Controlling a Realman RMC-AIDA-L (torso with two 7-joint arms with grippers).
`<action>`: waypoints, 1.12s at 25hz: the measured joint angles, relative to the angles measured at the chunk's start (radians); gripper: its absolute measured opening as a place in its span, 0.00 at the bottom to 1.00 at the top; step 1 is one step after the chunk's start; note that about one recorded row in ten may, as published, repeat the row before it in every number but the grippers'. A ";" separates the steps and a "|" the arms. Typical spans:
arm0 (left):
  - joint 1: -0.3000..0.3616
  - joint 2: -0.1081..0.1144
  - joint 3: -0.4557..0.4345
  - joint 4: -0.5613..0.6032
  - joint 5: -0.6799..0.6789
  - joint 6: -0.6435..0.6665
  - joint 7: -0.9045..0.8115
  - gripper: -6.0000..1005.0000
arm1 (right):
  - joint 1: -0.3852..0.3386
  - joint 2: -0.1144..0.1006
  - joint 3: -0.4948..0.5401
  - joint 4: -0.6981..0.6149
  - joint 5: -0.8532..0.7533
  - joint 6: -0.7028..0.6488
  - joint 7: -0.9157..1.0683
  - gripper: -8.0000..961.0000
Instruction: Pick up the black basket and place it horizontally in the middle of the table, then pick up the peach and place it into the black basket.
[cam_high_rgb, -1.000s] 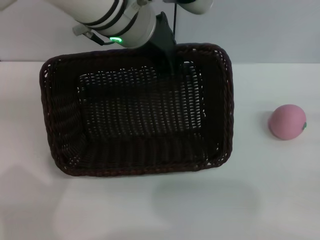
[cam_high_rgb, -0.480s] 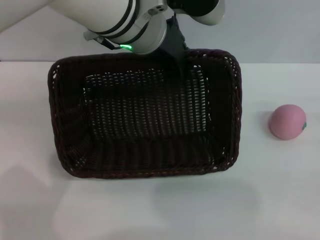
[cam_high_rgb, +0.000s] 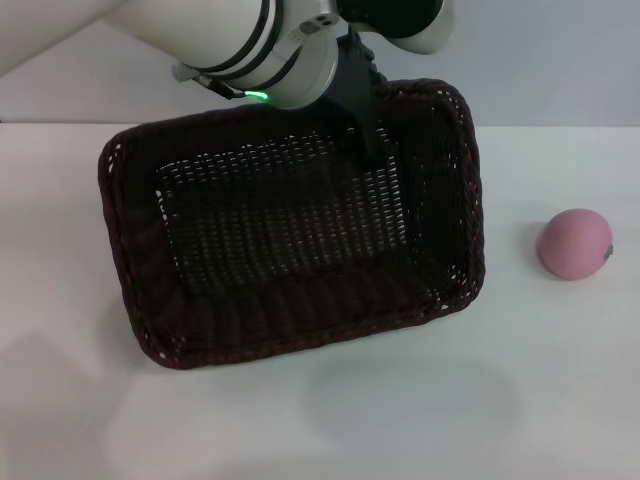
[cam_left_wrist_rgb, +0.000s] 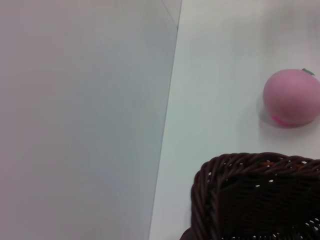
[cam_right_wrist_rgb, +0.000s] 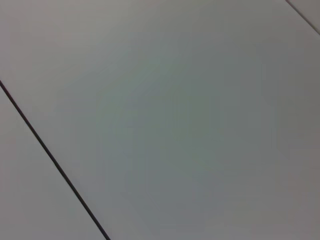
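The first step is in hand: the left gripper (cam_high_rgb: 368, 150) reaches down over the far rim of the black basket (cam_high_rgb: 290, 235), its dark fingers opening at the far wall, with the basket above the middle of the worktop (cam_high_rgb: 330, 420). The basket sits skewed, its right end swung farther back than its left, and looks tilted. The peach (cam_high_rgb: 574, 244) rests on the worktop well right of it. Next, I judge, the basket wants squaring to lie level and horizontal. The right gripper is out of view
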 joint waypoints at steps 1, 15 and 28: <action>0.002 0.000 0.004 0.000 0.000 -0.007 0.002 0.44 | 0.001 0.000 0.000 0.000 0.000 0.000 0.000 0.64; 0.058 0.005 0.049 0.027 0.005 -0.204 0.042 0.81 | 0.001 0.000 0.000 0.000 0.000 0.013 0.000 0.64; 0.406 0.013 0.015 0.091 -0.148 -0.919 0.012 0.81 | -0.004 -0.002 -0.102 -0.109 -0.165 -0.023 0.007 0.64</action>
